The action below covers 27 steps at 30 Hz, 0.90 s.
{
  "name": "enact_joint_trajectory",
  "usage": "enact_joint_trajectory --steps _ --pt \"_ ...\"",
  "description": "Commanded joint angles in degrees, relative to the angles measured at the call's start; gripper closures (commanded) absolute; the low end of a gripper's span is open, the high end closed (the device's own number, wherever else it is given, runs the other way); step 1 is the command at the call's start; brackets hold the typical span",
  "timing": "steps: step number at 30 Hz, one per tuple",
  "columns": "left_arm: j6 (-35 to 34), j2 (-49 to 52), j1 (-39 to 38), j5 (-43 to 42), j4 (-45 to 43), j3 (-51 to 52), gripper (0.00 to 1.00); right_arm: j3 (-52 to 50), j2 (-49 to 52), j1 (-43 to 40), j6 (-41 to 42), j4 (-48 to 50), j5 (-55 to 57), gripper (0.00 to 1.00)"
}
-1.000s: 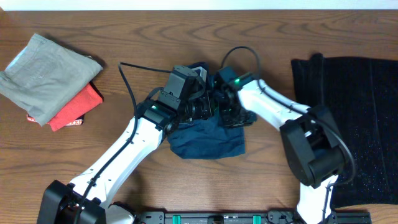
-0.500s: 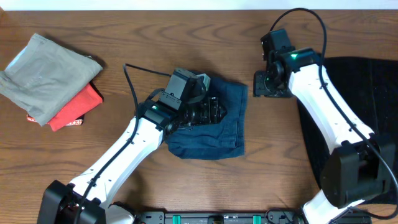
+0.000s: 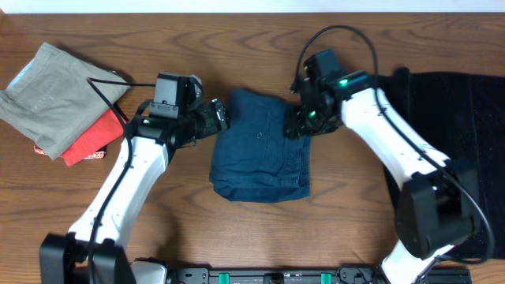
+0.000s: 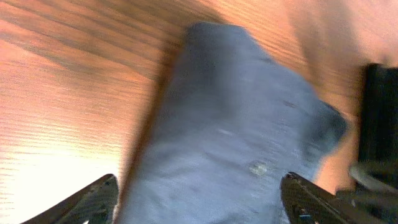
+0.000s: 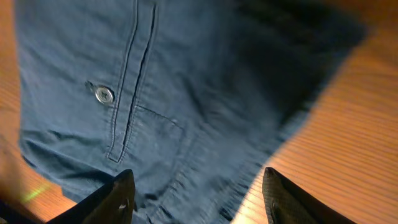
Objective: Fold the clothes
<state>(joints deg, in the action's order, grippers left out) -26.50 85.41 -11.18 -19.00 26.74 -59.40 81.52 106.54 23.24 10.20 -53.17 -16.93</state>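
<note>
Wood-grain tabletop (image 3: 237,237) carries the trousers (image 3: 260,154), a dark navy folded bundle lying flat between my two grippers. My left gripper (image 3: 217,118) hovers just beside one edge, fingers spread wide with nothing in them. My right gripper (image 3: 300,126) hangs over the opposite corner, likewise spread and empty. I judge the cotton soft, limp and light, best pinched at a corner or along a doubled edge where the layers bunch. A pale button (image 5: 104,94) and a double-stitched seam (image 5: 134,74) sit below my right fingers. Beyond my left gripper a grey-khaki garment (image 3: 59,91) lies over a red garment (image 3: 99,136). Behind my right gripper lies a black sparkly cloth (image 3: 458,142).
</note>
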Motion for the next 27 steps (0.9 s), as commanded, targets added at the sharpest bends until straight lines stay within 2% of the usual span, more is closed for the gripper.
enact_joint_trajectory --steps 1,4,7,11,14,17,19,20,22,23,24,27 --pt "1.3 5.0 0.5 1.5 0.4 -0.8 0.1 -2.8 2.8 1.3 0.5 0.9 -1.7 0.39" --pt "2.0 9.4 0.5 -0.1 -0.2 -0.8 0.09 -4.8 5.2 2.2 0.5 1.9 -1.4 0.46" --pt "3.2 13.2 0.5 -2.0 -1.9 -0.8 0.09 -6.1 8.0 2.3 0.6 1.9 0.3 0.63" --pt "4.5 17.0 0.5 -7.0 -4.9 -0.8 0.02 -7.2 10.7 1.9 5.7 1.1 7.0 0.66" --pt "4.5 19.3 0.4 -12.6 -7.4 -0.8 0.02 -7.6 11.0 1.4 9.0 0.4 11.0 0.68" --pt "4.4 21.7 -0.3 -15.8 -9.4 -0.8 0.03 -7.5 11.0 1.2 9.1 0.6 11.1 0.65" --pt "4.4 22.9 -1.1 -15.8 -9.6 -0.8 0.15 -7.5 11.0 1.0 9.0 0.5 11.1 0.65" --pt "4.5 23.6 -1.6 -16.0 -9.5 -0.8 0.32 -7.5 11.0 1.0 9.0 0.4 11.1 0.65" --pt "5.9 24.1 -2.5 -16.6 -9.6 -0.8 0.73 -7.5 11.0 0.9 9.0 0.4 11.1 0.65" --pt "6.8 24.1 -2.8 -16.6 -9.6 -0.8 0.87 -7.5 11.0 0.8 9.0 0.4 11.1 0.65" --pt "7.5 23.9 -3.0 -16.6 -9.7 -0.9 0.94 -7.4 10.9 0.7 9.1 0.0 11.1 0.65" --pt "10.0 22.6 -2.3 -16.3 -9.7 -1.0 0.94 -6.7 9.9 0.3 9.1 -1.4 11.1 0.62"
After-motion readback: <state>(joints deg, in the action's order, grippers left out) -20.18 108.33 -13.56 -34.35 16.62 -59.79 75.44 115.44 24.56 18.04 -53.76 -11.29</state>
